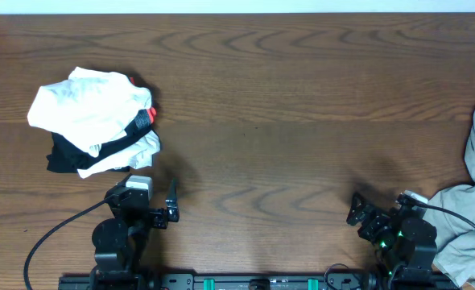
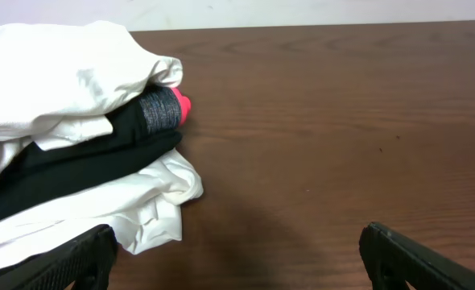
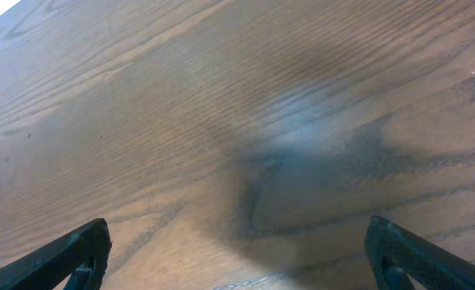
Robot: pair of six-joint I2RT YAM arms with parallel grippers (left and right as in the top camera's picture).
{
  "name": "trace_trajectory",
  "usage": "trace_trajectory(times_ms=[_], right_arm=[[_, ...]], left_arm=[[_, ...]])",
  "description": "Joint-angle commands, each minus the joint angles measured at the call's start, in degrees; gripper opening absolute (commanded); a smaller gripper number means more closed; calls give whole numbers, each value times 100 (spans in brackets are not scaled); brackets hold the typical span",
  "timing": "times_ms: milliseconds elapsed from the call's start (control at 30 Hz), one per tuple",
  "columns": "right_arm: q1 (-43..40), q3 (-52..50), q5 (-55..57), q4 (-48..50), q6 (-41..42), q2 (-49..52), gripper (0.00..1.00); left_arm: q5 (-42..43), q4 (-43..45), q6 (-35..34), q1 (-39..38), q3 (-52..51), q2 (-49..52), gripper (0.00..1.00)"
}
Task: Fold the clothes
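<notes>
Two arms at the near edge of the tabletop [image 1: 286, 89], one garment to fold, one separate pile. Left arm [image 1: 125, 219]: left jaws spread wide, nothing between them; in the left wrist view two dark fingertips [image 2: 76, 259] sit at opposite lower corners with bare wood between. Right arm [image 1: 398, 234]: right jaws likewise parted and holding nothing, two fingertips [image 3: 68, 258] at the frame's lower corners over bare wood grain and a soft shadow. Shorts [image 1: 472, 211]: one piece of khaki grey-green cloth, crumpled, lying at the right edge of the tabletop, behind and to the right of the right jaws, close beside that arm's base and running off the frame; no part of it between the jaws. Pile of clothes [image 1: 92, 121]: one heap, ahead and to the left of the left jaws, near them but not touching. Layers counted from the wrist view: white on top [image 2: 68, 80], black in the middle [image 2: 76, 169], white at the bottom [image 2: 153, 205], plus one grey roll with a pink-red end [image 2: 163, 109] poking out on the side facing the open wood. One black cable [image 1: 48, 238] trails from the left arm.
</notes>
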Motion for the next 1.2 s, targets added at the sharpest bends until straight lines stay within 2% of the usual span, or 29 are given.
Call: trace_trajectory(times_ms=[0,1167], right_arm=[[92,-55,37,7,61,-31,99],[208,-55,37,7,61,-31,99]], left_arm=[[79,9,-46,15,-131,-37,98],[79,9,-46,15,-131,-37,98]])
